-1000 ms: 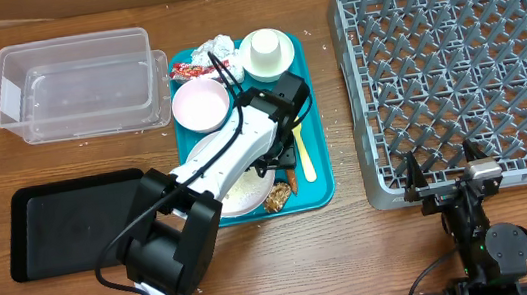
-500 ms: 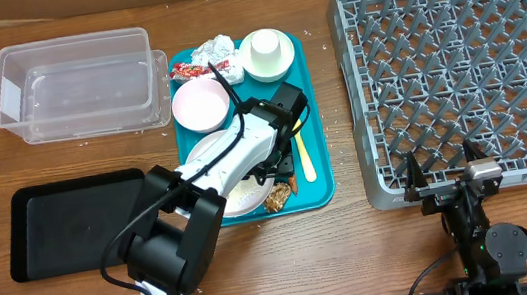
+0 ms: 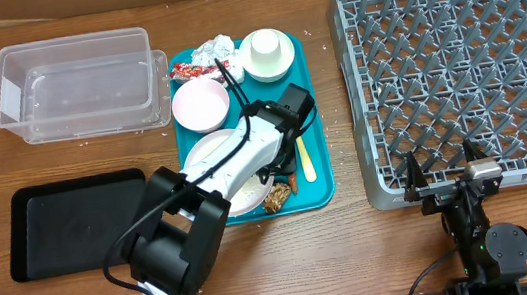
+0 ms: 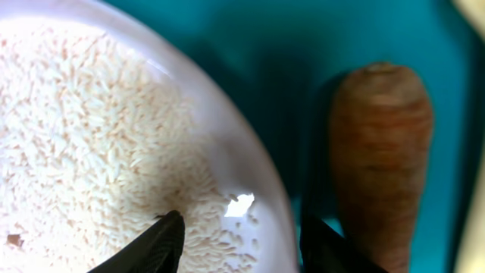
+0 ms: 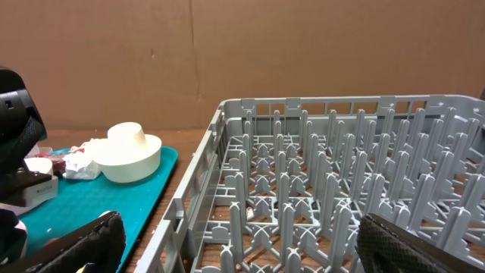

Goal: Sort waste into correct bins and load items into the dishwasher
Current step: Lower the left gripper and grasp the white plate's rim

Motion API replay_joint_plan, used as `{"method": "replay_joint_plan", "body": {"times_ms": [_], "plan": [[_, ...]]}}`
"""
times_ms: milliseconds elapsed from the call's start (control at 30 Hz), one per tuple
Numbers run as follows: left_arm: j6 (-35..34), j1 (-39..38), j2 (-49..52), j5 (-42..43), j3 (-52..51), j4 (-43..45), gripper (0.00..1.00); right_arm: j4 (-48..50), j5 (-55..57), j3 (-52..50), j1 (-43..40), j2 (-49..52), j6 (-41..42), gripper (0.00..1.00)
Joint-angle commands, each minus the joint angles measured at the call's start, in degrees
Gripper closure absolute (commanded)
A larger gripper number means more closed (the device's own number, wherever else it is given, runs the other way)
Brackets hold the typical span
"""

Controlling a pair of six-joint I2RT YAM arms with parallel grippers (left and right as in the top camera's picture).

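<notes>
Since the earlier frame the left arm's wrist has sunk slightly over the teal tray (image 3: 324, 185). The left gripper (image 4: 242, 244) stands part-open astride the rim of the plate (image 4: 261, 163). One tip lies over the loose rice (image 4: 91, 152), the other just beside the orange stick (image 4: 379, 152). Whether either tip touches the rim cannot be told. The right gripper (image 5: 250, 250), spread wide and holding nothing, sits before the grey rack (image 5: 318, 189).
</notes>
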Motion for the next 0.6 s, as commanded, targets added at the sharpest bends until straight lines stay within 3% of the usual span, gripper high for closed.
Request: {"method": "replay_joint_plan", "body": {"times_ms": [0, 100, 233, 367, 567], "plan": [[1.18, -1.16, 0.81, -2.99, -0.13, 0.66, 0.49, 0.33, 0.55, -0.61, -0.42, -0.5, 0.42, 0.0], [1.09, -1.29, 0.81, -2.82, -0.13, 1.18, 0.51, 0.33, 0.55, -0.61, -0.42, -0.5, 0.39, 0.0], [1.09, -1.16, 0.81, -2.82, -0.13, 1.29, 0.66, 0.33, 0.55, -0.61, -0.42, -0.5, 0.39, 0.0], [1.14, -1.16, 0.81, -2.51, -0.15, 1.31, 0.71, 0.33, 0.55, -0.61, -0.42, -0.5, 0.39, 0.0], [1.14, -1.2, 0.81, -2.45, -0.15, 1.46, 0.88, 0.33, 0.55, -0.61, -0.42, -0.5, 0.39, 0.0]]}}
